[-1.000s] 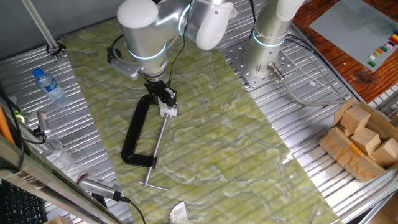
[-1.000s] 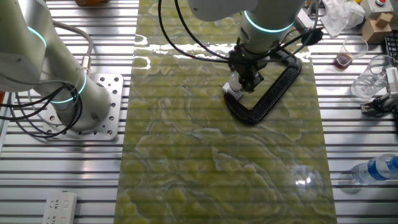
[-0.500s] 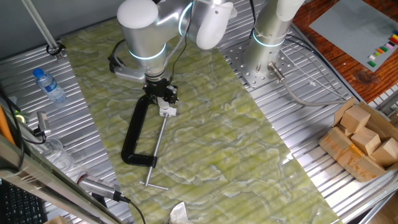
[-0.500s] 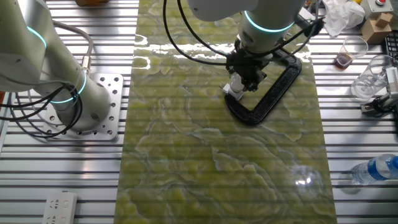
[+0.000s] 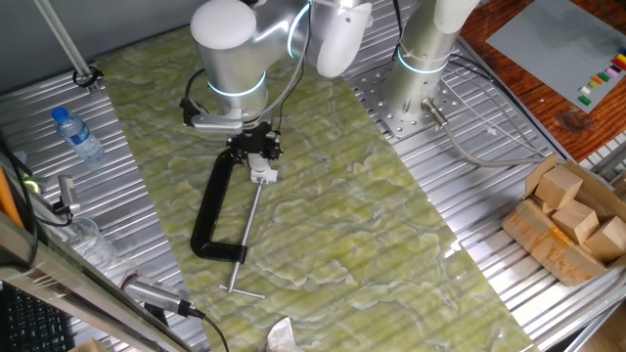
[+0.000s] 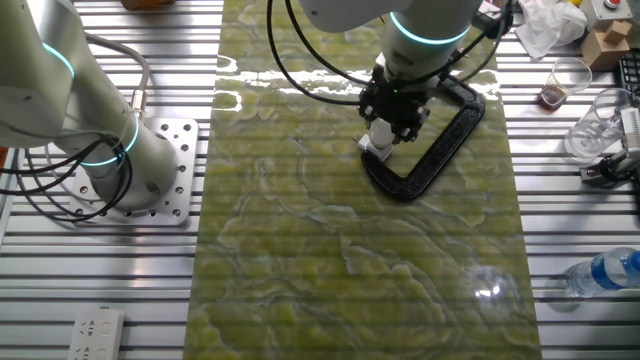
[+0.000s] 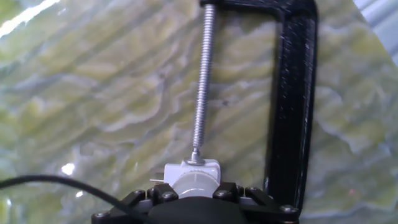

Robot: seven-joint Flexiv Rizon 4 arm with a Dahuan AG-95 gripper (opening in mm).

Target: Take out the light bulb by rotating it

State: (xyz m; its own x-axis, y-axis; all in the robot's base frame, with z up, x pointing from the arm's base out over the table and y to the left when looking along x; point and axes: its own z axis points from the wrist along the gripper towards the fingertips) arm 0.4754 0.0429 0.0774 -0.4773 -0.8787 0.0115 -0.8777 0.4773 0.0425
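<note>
A black clamp is laid flat on the green marbled surface, and everything else is placed by it. Its long threaded screw is seen running from the far end of the frame to a small white socket block, which is pressed between the screw tip and the near end of the clamp. The light bulb is seated on top of that block; in the hand view only a pale rounded sliver of it is shown, just above the dark body of the hand. In the two fixed views the bulb is partly hidden by the hand.

The hand is held directly over the socket end of the clamp, pointing straight down, with its black fingers brought in narrowly around the spot where the bulb sits. Whether the fingers are actually pressing on the bulb cannot be told from any view.

A clear bottle with a blue cap is lying well away from the clamp, on the ribbed metal beyond the surface's edge.
</note>
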